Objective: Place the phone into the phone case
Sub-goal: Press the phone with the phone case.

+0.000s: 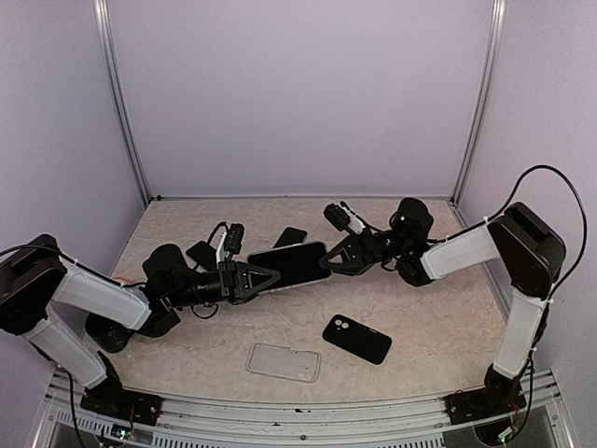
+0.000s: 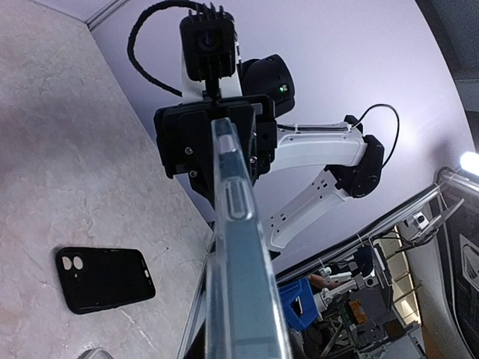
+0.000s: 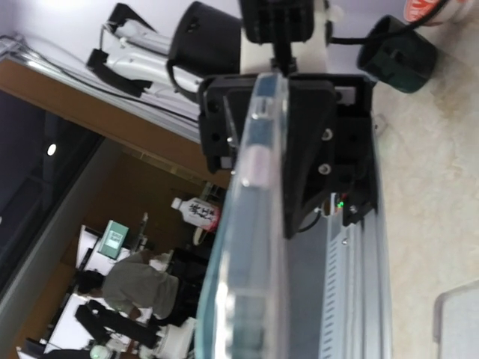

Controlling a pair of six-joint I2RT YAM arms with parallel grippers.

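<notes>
A dark phone (image 1: 294, 263) hangs above the middle of the table, stretched between both arms. My left gripper (image 1: 270, 276) is shut on its left end and my right gripper (image 1: 328, 262) is closed on its right end. Each wrist view shows the phone edge-on, as a bluish strip with side buttons (image 2: 236, 247) (image 3: 251, 224) that runs to the other gripper's black body. A black phone case (image 1: 356, 338) with two camera holes lies flat near the front right, also seen as a black case (image 2: 105, 278) in the left wrist view. A clear case (image 1: 284, 361) lies near the front edge.
Two small dark flat objects lie behind the held phone, one (image 1: 290, 236) at centre back and another (image 1: 201, 252) further left. Lilac walls and metal posts close in the table. A metal rail (image 1: 308, 406) runs along the near edge.
</notes>
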